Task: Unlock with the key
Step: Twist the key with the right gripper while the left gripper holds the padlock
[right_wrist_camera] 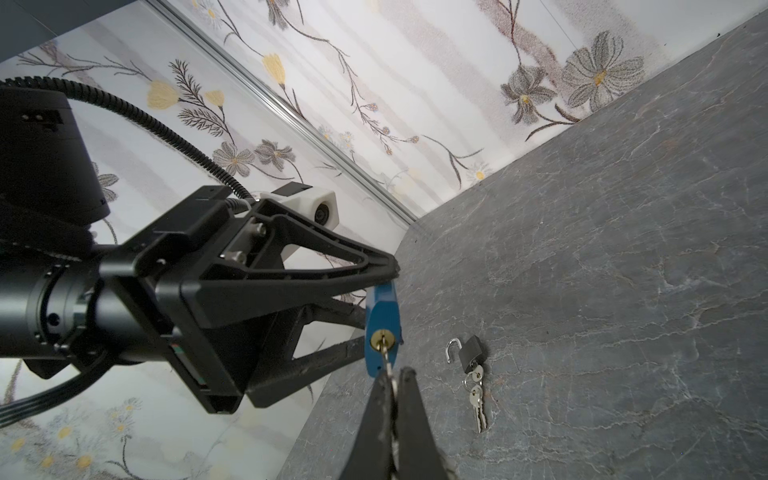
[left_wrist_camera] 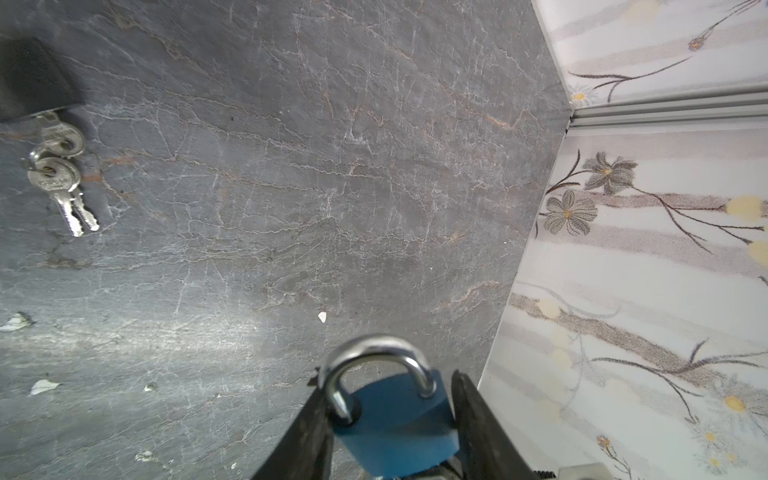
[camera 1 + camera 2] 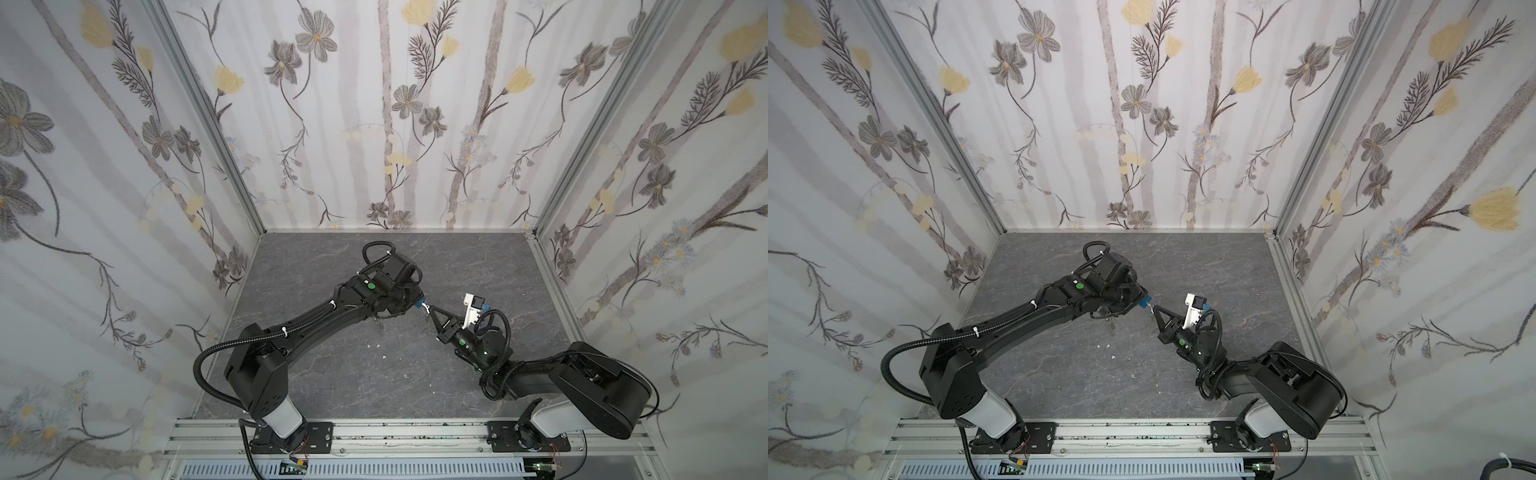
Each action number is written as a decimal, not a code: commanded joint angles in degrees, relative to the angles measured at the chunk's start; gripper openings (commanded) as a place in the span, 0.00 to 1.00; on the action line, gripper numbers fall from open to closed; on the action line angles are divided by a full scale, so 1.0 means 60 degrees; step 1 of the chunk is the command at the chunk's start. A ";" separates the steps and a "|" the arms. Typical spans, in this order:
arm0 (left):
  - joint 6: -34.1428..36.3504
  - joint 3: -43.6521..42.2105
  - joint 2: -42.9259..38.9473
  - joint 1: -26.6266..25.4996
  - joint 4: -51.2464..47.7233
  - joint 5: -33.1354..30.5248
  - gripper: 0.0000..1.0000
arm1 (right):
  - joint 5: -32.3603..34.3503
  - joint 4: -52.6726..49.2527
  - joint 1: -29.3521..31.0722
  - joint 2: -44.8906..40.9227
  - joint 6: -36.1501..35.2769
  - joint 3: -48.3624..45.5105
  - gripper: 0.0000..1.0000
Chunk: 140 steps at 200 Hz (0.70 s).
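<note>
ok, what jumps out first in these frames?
Mid-air over the table, the left gripper clamps a blue padlock, while the right gripper, shut on a key, has it seated in the keyhole. Close by on the table a black padlock lies open, with a bunch of keys at its base.

An open black padlock (image 1: 471, 353) with keys (image 1: 478, 401) lies on the grey table (image 1: 623, 249).
</note>
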 commanded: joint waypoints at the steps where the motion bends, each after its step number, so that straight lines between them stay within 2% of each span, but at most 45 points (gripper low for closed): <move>1: 0.0032 0.0076 0.0040 0.0002 0.0201 0.0102 0.31 | -0.0192 0.0703 0.0017 0.0021 0.0136 0.0062 0.00; 40: 0.0020 0.0078 0.0069 -0.0009 0.0224 0.0168 0.16 | -0.0233 0.0415 0.0022 -0.0096 0.0278 0.0187 0.00; 72: -0.0137 0.0067 0.0098 -0.0098 0.0332 0.0230 0.14 | -0.0213 0.0340 0.0036 -0.0096 0.0483 0.0318 0.00; 110: -0.0281 -0.0036 0.0104 -0.0177 0.0440 0.0244 0.10 | -0.0205 0.1667 0.0013 0.0107 0.1342 0.0239 0.00; 140: -0.0338 -0.0082 0.0052 -0.0206 0.0415 0.0216 0.10 | -0.0227 0.1680 0.0000 0.0118 0.1357 0.0327 0.00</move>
